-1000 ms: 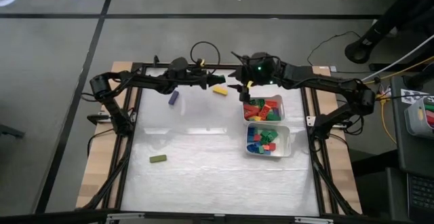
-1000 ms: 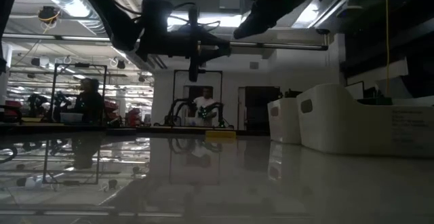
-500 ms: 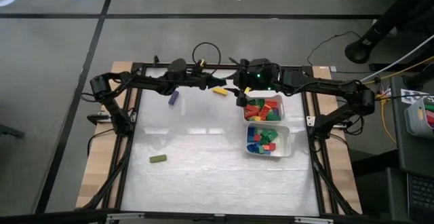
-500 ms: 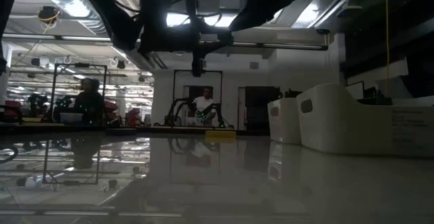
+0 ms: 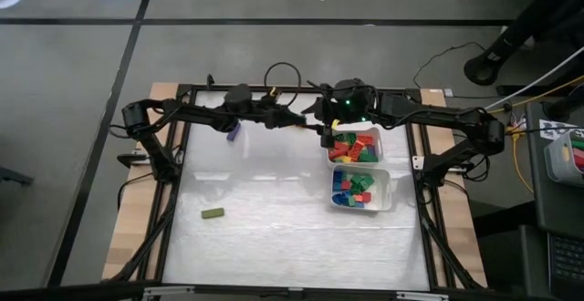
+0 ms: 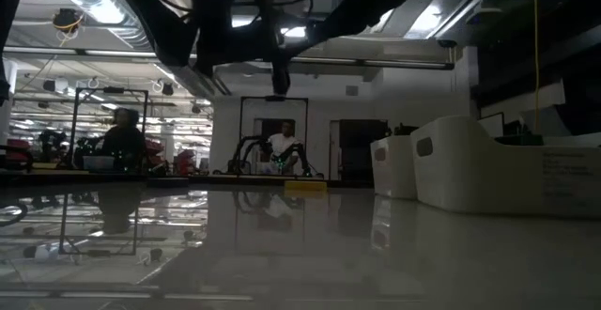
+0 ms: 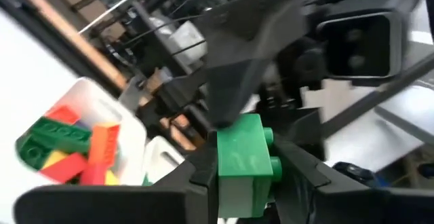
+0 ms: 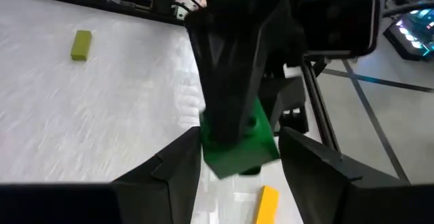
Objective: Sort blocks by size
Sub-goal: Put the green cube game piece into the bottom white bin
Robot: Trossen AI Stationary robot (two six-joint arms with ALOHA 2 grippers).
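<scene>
The two arms meet above the far part of the white surface (image 5: 274,201), just beside the far tray (image 5: 378,137) full of mixed blocks. The left tool (image 7: 245,176) is nearly closed and holds a green block (image 7: 244,156) between its two fingers, off the surface. The right tool (image 8: 241,149) stands wider, and its fingers sit at two other sides of the same block but do not press it. A second tray (image 5: 388,187) with blocks stands nearer. A purple block (image 5: 233,132), a green bar (image 5: 213,213) and a yellow block (image 8: 266,203) lie loose on the surface.
</scene>
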